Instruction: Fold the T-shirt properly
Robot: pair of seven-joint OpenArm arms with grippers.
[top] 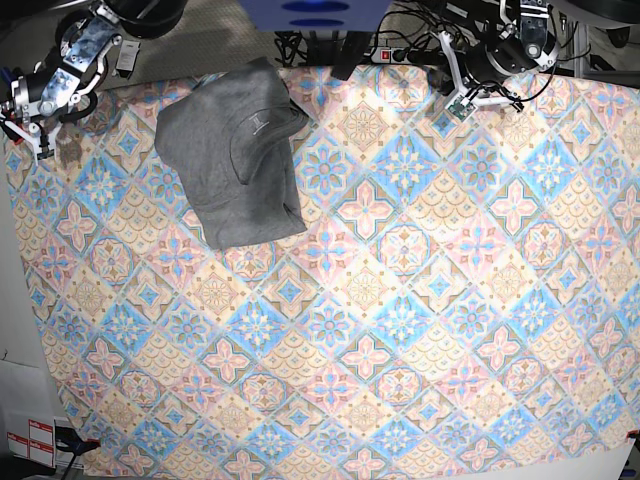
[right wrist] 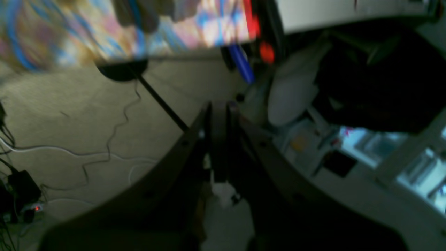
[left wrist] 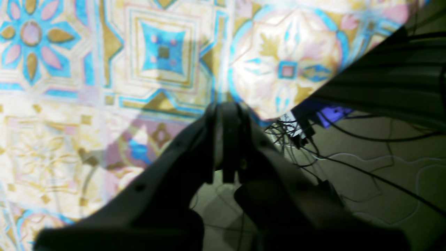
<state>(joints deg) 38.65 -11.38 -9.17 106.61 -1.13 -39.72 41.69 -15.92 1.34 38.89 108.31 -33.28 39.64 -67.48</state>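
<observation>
**Grey shirt folded at the far left, both arms drawn back to the far corners**

Grey jersey cloth, the T-shirt lies as a compact, roughly rectangular bundle on the far left part of the patterned tablecloth. Its far end reaches close to the cloth's far edge, a rounded fold shows on top near the collar side, and the near edge runs slightly slanted. Nothing touches it.

The right gripper hangs at the far left corner of the table, just over the tablecloth's edge and well apart from the shirt. In the right wrist view its fingers are pressed together with nothing between them, and floor and cables lie beyond; that view is blurred.

The left gripper sits at the far edge, right of centre, over the tablecloth and well apart from the shirt. In the left wrist view the left gripper has its jaws drawn narrow, tips meeting, empty, pointing at the edge of the tablecloth, with cables on the floor past it.
</observation>
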